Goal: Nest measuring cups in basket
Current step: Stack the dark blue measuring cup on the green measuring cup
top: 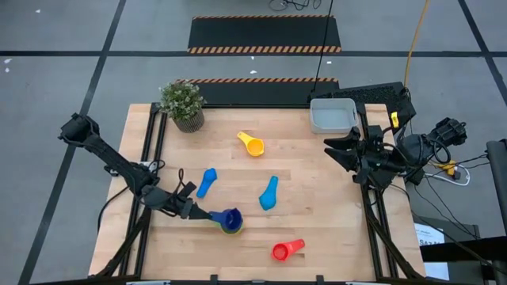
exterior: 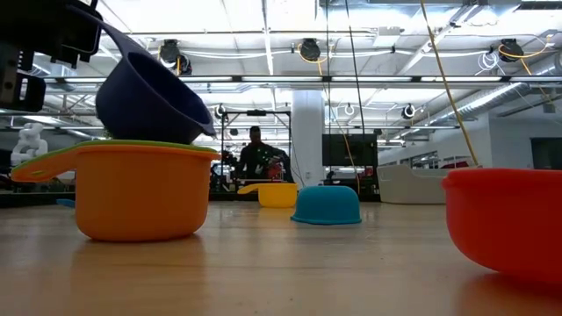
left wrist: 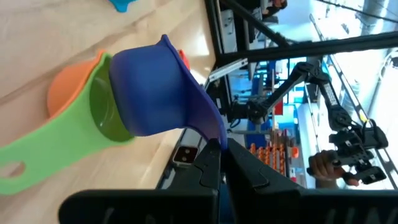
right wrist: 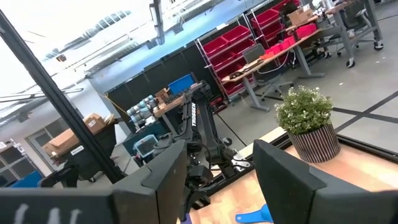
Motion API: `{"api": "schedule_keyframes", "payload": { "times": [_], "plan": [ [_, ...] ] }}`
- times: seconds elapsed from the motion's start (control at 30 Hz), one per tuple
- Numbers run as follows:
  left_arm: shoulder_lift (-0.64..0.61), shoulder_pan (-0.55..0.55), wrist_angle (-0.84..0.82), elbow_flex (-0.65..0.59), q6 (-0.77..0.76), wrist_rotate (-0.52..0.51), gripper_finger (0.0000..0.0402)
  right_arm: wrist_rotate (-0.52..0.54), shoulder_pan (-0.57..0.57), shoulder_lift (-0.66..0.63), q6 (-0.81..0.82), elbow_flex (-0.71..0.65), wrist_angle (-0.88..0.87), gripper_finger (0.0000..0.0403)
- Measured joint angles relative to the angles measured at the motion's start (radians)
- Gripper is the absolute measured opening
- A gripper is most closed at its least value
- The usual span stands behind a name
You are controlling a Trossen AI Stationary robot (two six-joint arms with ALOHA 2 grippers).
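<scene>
Left tool (top: 207,214) is clamped shut on the handle of the dark blue cup (top: 230,217), holding it tilted just above the green cup (left wrist: 102,112), which already sits inside the orange cup (exterior: 140,191). The tilt and position look meant to drop the blue bowl into the stack, so nesting is being built on the counter (top: 317,237) first, not in the basket (top: 333,115).

The blue cup's bowl sticks out ahead of the fingertips, over the stack at the counter's near edge, well apart from the basket at the far right corner.

Right tool (top: 333,149) waits partly open and empty, just in front of the basket.

Still loose on the counter: yellow cup (top: 252,144), two light blue cups (top: 207,181) and (top: 268,192), red cup (top: 286,251). Potted plant (top: 183,104) stands at the far left.
</scene>
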Motion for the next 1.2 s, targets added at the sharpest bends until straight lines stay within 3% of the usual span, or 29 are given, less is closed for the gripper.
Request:
{"api": "schedule_keyframes", "payload": {
  "times": [0.5, 0.87, 1.2],
  "plan": [
    [0.024, 0.006, 0.002, 0.000, -0.032, 0.043, 0.0008, 0.000, 0.000, 0.000, 0.000, 0.000, 0.000, 0.0180],
    [0.092, 0.007, 0.103, 0.000, -0.032, 0.043, 0.0008, 0.000, 0.000, 0.000, 0.001, 0.000, 0.001, 0.0180],
    [0.164, 0.007, 0.097, 0.000, -0.079, 0.043, 0.0055, -0.002, 0.000, 0.000, 0.020, 0.000, 0.000, 0.0180]
  ]
}}
